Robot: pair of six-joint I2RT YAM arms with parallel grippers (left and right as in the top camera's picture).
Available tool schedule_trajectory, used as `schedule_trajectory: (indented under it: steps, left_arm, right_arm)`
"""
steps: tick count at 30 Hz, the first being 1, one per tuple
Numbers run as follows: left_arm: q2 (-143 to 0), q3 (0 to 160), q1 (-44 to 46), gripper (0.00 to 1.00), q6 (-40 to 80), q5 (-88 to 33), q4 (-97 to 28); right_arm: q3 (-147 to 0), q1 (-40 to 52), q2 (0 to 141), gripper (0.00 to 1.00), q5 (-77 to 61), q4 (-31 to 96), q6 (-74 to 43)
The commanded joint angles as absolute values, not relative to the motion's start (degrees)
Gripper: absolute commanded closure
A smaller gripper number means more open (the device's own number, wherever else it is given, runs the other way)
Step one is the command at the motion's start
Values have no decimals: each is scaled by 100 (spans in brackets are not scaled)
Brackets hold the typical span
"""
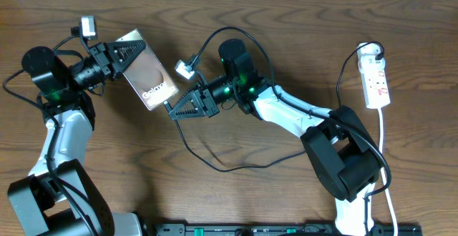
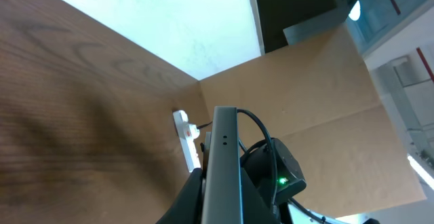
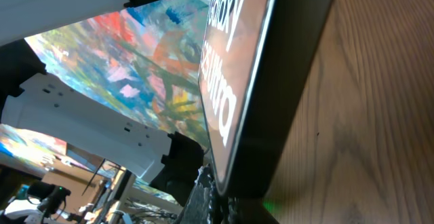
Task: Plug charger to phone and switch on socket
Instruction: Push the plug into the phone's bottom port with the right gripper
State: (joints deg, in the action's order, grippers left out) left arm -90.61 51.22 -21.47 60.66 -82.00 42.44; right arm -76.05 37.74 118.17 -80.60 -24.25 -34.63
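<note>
The phone (image 1: 152, 75) is held up in left gripper (image 1: 133, 54), charger (image 1: 218, 169) at its lower end, socket (image 1: 376, 80) far right.

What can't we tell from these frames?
Charger tip seated in phone or not: overhead, right pincer covers it; right wrist, too close.
Socket switch position: overhead, too small; left wrist, too small as well.
Left pincer fingers: left wrist, mostly cut off at bottom edge.
</note>
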Motion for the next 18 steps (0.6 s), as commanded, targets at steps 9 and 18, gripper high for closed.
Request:
schedule_trajectory:
  steps: [9, 18]
  left_arm:
    - [-9035, 5148, -2064, 93, 5577, -8809, 4281]
    - [-9035, 5148, -2064, 93, 5645, -8831, 4276]
  right_arm:
    - [-7644, 3706, 11837, 99, -7835, -2954, -4171]
    - [-7644, 3704, 11837, 99, -7456, -2961, -4106]
